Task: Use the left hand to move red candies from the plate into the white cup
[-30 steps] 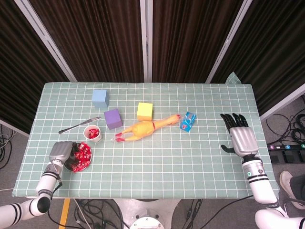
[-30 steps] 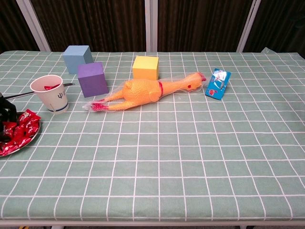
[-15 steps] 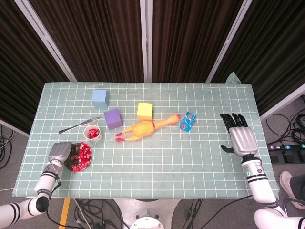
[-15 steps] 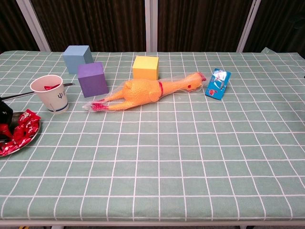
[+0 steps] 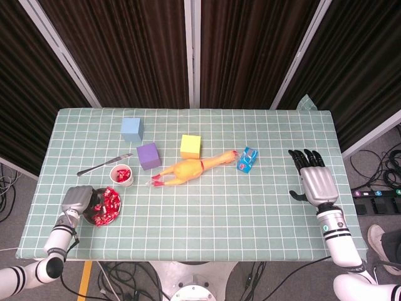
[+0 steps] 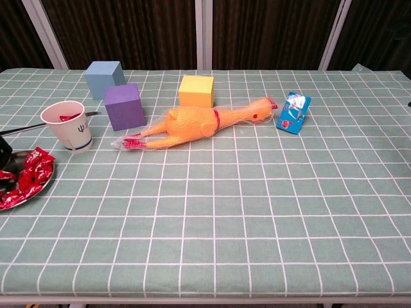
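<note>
Resting at the plate of red candies, left hand, grip seemingly indiscernible; right hand fingers apart.

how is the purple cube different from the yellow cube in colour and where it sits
The purple cube is violet; the yellow cube is bright yellow. The purple cube sits nearer the white cup and closer to the robot; the yellow cube sits further back, just behind the rubber chicken. Both are plain cubes of similar size, resting flat on the checked tablecloth, untouched by either hand.
</note>
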